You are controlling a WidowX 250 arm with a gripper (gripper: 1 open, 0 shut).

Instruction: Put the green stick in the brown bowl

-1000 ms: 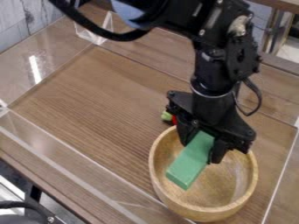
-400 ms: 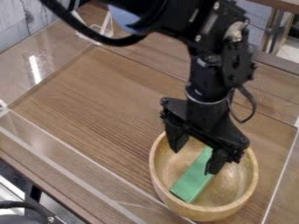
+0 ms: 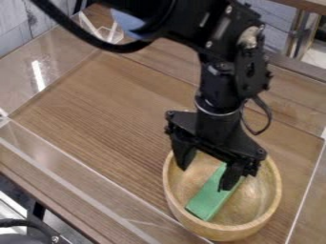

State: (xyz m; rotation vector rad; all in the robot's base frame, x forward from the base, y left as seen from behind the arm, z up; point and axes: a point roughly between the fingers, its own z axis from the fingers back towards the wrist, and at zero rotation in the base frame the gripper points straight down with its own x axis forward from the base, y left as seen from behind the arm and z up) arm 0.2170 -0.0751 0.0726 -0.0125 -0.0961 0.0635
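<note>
The green stick point(image 3: 212, 193) lies slanted inside the brown bowl point(image 3: 178, 200), its upper end reaching up toward the gripper. My gripper point(image 3: 211, 162) hangs over the bowl pointing straight down, its two black fingers point(image 3: 186, 153) spread wide apart. The jaws are open and the stick rests free between and below them, with its lower end on the bowl's floor near the front rim. The bowl sits on the wooden table at the lower right.
Clear acrylic walls point(image 3: 51, 71) fence the wooden tabletop point(image 3: 102, 114) on the left and back. A small red and green toy is mostly hidden behind the arm. A black cable point(image 3: 273, 105) loops at the arm's right side.
The jaws have opened and let go of the green stick, which dropped lower into the bowl. The gripper has shifted slightly left and rolled a little.
</note>
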